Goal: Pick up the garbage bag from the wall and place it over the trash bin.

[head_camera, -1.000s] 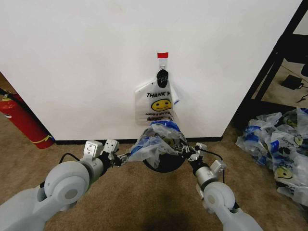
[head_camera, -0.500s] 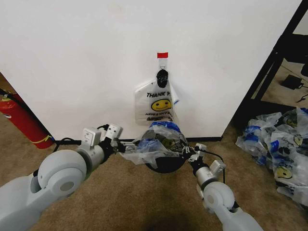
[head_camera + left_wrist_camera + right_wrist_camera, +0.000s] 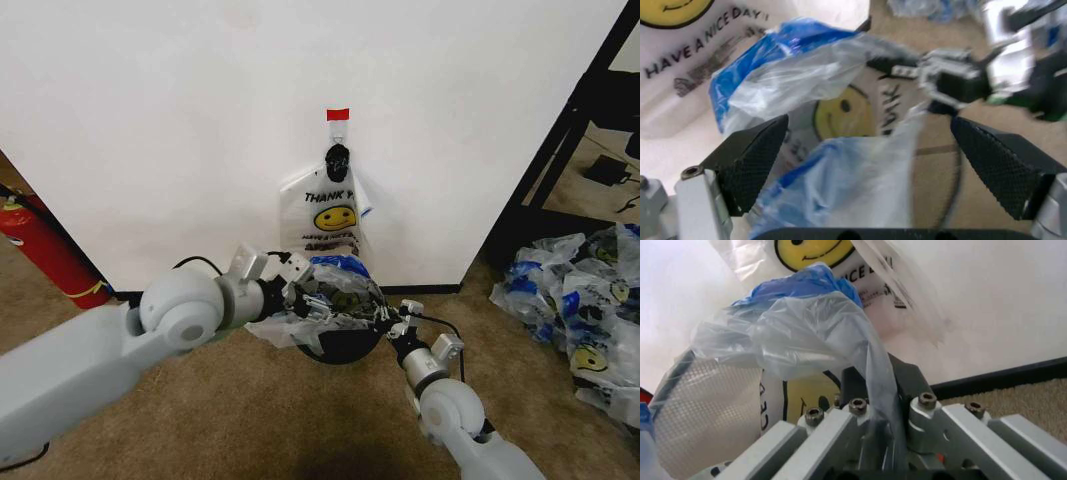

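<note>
Your right tool (image 3: 384, 318) is clamped on the garbage bag (image 3: 318, 298), pinning its edge at the trash bin (image 3: 344, 345) rim. Your left tool (image 3: 297, 283) hangs spread apart over the bag's far side, placed to pull it wider. Another bag (image 3: 328, 215) hangs on the wall (image 3: 180, 120).

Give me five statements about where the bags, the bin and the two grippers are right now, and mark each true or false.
1. A garbage bag hangs from the hook on the wall. True.
2. The left gripper is clamped shut on plastic. False: its pads stand wide apart, with bag plastic between them.
3. The right gripper pinches bag plastic between its fingers. True.
4. The trash bin stands bare, with no bag on it. False: a second bag is draped over it.
5. The fire extinguisher lies among the heap of bags. False: it is at the left, the heap at the right.
</note>
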Motion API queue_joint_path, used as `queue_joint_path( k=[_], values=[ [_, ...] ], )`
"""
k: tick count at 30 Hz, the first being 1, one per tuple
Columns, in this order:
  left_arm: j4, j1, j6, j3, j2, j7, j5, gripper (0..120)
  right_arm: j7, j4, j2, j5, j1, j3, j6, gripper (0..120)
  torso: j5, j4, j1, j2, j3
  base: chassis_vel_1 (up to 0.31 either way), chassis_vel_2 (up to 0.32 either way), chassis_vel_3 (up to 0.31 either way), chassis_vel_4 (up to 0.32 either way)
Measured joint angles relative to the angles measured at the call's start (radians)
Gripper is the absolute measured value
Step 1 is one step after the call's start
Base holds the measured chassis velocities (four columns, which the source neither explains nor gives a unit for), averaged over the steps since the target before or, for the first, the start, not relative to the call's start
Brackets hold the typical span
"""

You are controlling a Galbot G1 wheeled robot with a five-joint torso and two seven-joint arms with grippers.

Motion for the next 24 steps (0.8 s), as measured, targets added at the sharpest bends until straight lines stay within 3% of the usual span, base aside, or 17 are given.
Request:
queue_joint_path(
  k=[5,10,21,24],
  values=[
    [0.052,-0.03,0.0,0.05,-0.023,0.017,0.059,95,0.0,0.007,-0.003,0.001,-0.002,0.0,-0.003,1,0.0,-0.0001,0.0,0.0,0.0,0.0,0.0,0.0,0.0],
    [0.085,-0.034,0.0,0.081,-0.041,0.033,0.103,86,0.002,0.011,-0.004,0.008,0.0,-0.001,-0.009,1,0.0,-0.0002,0.0,0.0,0.0,0.0,0.0,0.0,0.0],
    [0.064,0.033,0.0,0.064,0.007,0.047,0.109,43,0.017,0.004,0.001,0.014,0.024,-0.009,-0.019,1,0.0,-0.0001,0.0,0.0,0.0,0.0,0.0,0.0,0.0],
    [0.056,0.045,0.0,0.058,0.007,0.039,0.107,36,0.02,0.002,0.003,0.015,0.029,-0.011,-0.02,1,0.0,-0.0001,0.0,0.0,0.0,0.0,0.0,0.0,0.0]
  ],
)
